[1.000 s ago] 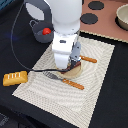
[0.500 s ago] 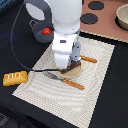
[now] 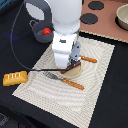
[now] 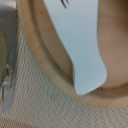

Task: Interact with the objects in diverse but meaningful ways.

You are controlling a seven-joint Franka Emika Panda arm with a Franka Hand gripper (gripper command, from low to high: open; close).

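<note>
A white Panda arm reaches down over a round, pale wooden plate (image 3: 74,71) at the centre of a cream woven placemat (image 3: 95,92), its hand (image 3: 71,66) low over the dish. Whether the hand's fingers are spread or pressed together can't be told: the arm's body blocks them in the exterior view, and the wrist view shows only 1 flat white finger (image 4: 85,47) lying across the plate's smooth wood grain, w/ the raised rim curving round it. The mat's weave is fine and ribbed, rectangular, laid at an angle on a black desk (image 3: 15,107). On the mat, a toy fork w/ orange handle (image 3: 65,80) lies near the plate; a 2nd orange-handled utensil (image 3: 89,59) pokes out on the exterior view's right of the arm. The yellow scored bread loaf (image 3: 14,78) sits off the mat at the exterior view's left, on the desk. Behind the arm, a red tomato (image 3: 46,31) rests in a small grey handled pot (image 3: 38,32). A pinkish toy stove w/ dark round burners (image 3: 97,12) fills the far corner.
</note>
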